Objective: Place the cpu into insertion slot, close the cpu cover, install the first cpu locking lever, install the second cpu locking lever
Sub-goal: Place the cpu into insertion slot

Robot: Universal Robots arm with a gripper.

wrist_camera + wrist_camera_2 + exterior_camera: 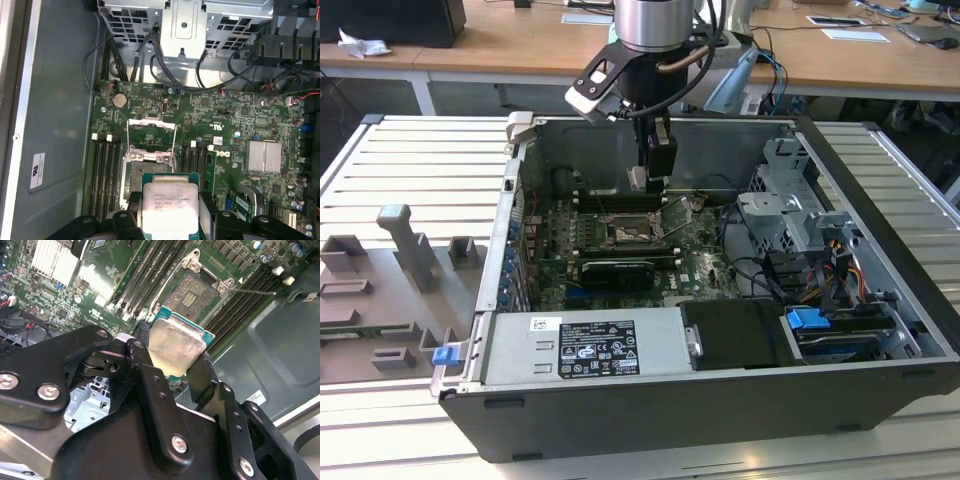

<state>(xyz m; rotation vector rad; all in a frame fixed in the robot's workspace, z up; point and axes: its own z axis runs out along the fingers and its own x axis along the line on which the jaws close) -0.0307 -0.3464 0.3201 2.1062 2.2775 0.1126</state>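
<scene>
Hand [172, 360] closed on the cpu [178, 344], near the insertion slot [192, 295]

Silvery cpu [177, 347] held aloft, insertion slot [192, 294] open

The well over the insertion slot [630, 233] is open apart from the gripper [653, 178] clamping the cpu [177, 347]. The cpu cover [151, 136] seems swung back. In the exterior view, memory slots [620, 200] lie low at the slot's 12 o'clock. The graphics card [615, 272] rises at 6 o'clock, the drive cage [785, 205] and cables [745, 265] crowd 3 o'clock, and the case wall [510, 230] closes 9 o'clock.
</scene>
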